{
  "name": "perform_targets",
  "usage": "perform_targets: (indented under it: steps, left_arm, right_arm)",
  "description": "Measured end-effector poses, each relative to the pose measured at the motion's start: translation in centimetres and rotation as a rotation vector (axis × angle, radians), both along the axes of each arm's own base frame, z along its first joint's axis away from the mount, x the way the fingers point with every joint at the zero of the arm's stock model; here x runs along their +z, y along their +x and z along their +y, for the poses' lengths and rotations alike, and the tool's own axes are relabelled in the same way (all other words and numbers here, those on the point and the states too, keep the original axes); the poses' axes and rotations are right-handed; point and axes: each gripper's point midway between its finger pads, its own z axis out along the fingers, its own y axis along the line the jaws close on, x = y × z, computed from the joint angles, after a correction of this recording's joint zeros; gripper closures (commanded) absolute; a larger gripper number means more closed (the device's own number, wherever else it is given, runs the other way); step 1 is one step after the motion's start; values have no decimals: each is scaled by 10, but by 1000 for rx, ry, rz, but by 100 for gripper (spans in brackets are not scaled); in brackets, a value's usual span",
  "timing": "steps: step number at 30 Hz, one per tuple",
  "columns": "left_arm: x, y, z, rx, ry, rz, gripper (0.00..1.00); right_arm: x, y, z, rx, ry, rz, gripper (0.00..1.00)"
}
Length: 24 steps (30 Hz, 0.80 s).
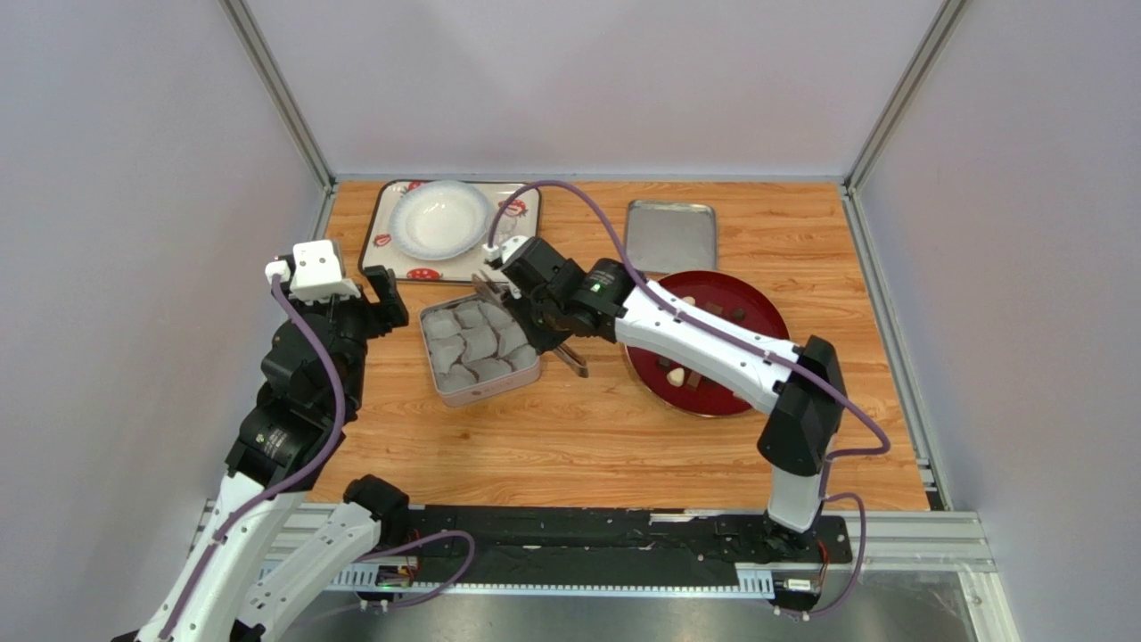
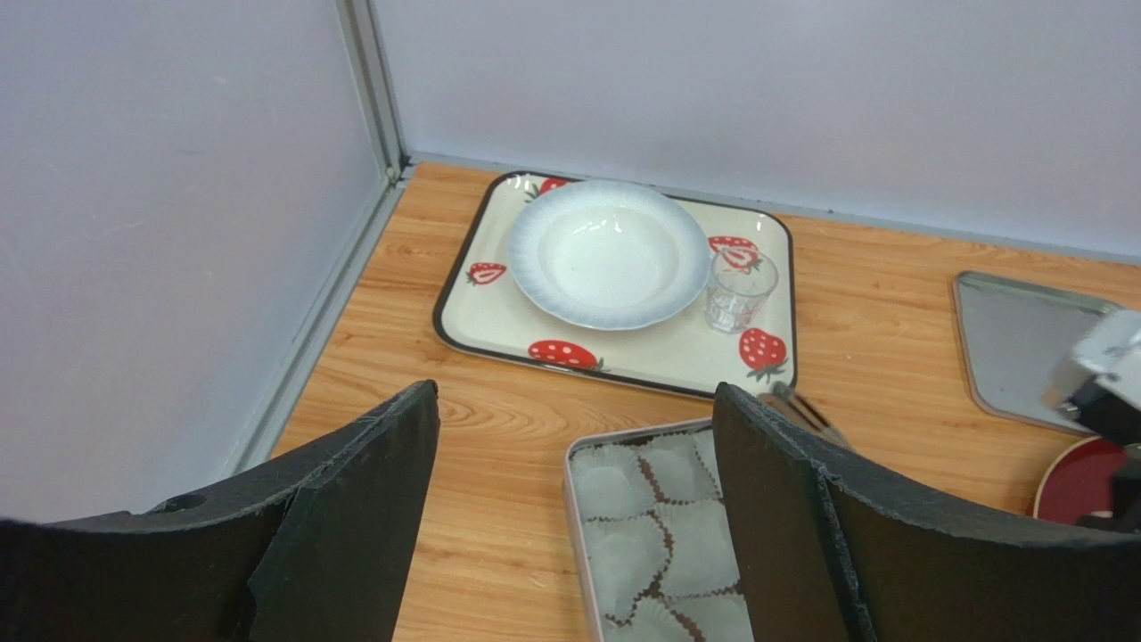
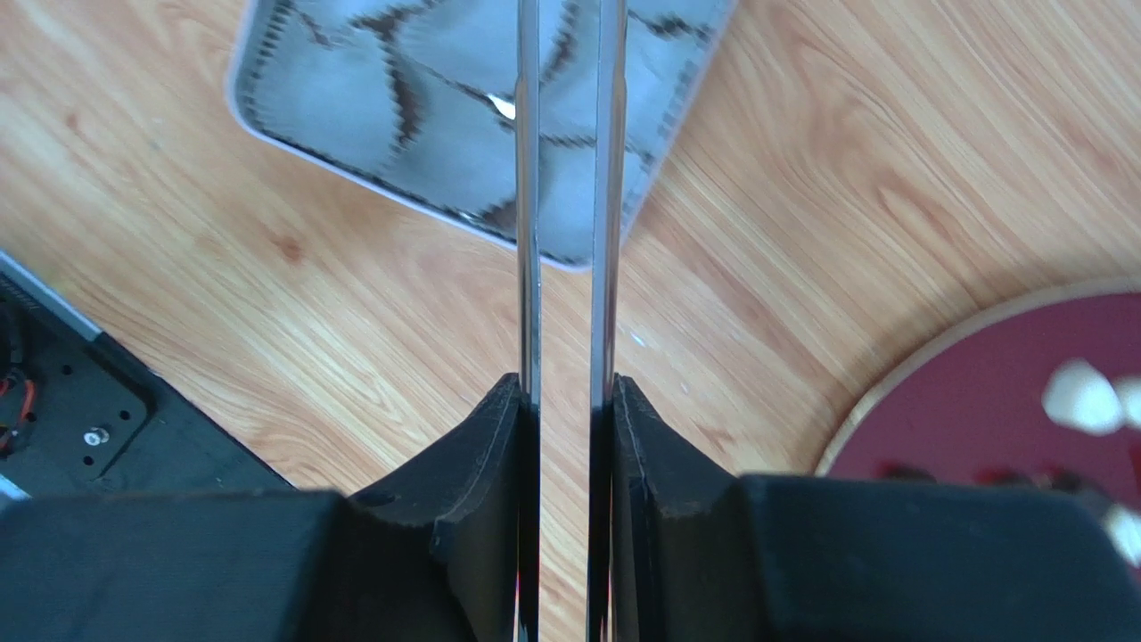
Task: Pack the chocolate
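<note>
On the dark red plate at the right side of the table lies the chocolate, some brown bits and a few white ones. Just left of the plate sits the tin, full of grey paper cups. I cannot see any chocolate in the cups. The right gripper is shut tight on a pair of thin metal tongs, which reach out over the tin. The tips of the tongs are hard to see, so I cannot tell if they hold a bit. The left gripper hangs by the left side of the tin, jaws wide apart, holding nothing. Behind the tin are a strawberry tray with a white bowl and a small glass, and a flat metal lid
</note>
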Motion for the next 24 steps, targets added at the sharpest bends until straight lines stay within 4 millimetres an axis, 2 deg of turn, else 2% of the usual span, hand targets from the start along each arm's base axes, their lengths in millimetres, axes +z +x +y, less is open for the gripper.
perform_targets:
  steps: [7,12,24]
  left_arm:
    - [-1,1,2,13,-4,-2,17]
    - [-1,1,4,21,-6,-3,17]
    - [-1,2,5,23,-7,-3,17]
  right_arm:
    - [-15,2,63,159,70,-24,85]
    - [-28,9,90,202,88,-35,85]
    - [-71,15,95,204,16,-8,82]
